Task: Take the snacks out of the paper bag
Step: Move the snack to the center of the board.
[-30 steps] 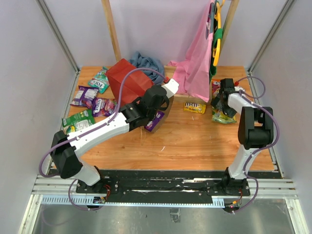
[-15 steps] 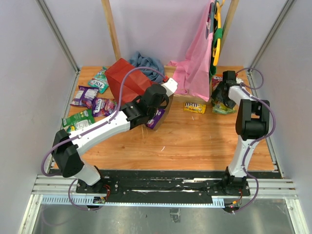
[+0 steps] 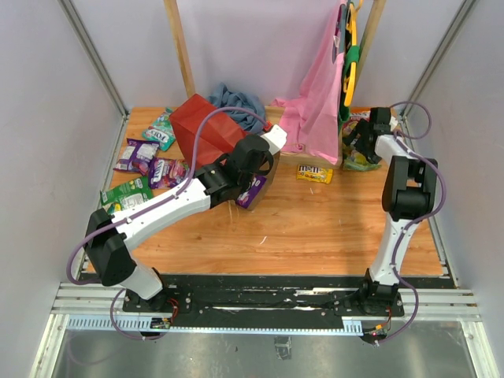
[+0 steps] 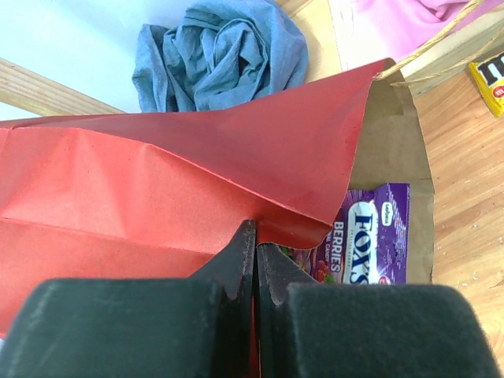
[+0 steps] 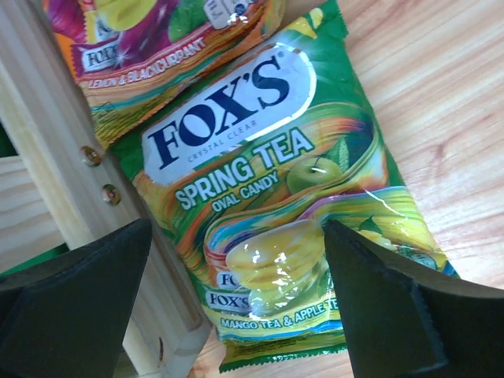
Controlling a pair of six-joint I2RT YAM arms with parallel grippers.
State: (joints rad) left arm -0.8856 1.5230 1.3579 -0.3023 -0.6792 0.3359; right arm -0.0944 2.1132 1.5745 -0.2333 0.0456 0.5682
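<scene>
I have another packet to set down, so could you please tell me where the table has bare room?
Bare table: the near middle, between the yellow M&M's packet and the near edge. Crowded: the left-edge packets, the far right corner around the Spring Tea packet, and beside the paper bag.

The left arm point(image 3: 160, 214) and right arm point(image 3: 388, 256) look alike: glossy white tubular links joined by chunky black joint housings. A thin lavender cable point(image 3: 196, 140) runs outside each arm in loose loops. At 6 o'clock in the top view, 2 black bases point(image 3: 150, 295) are bolted to a black plate point(image 3: 268, 299). The left pincer point(image 4: 256, 236) has 2 matte black tapered fingers on blocky bodies. The right pincer point(image 5: 236, 260) shows 2 broad, matte black wedges.
</scene>
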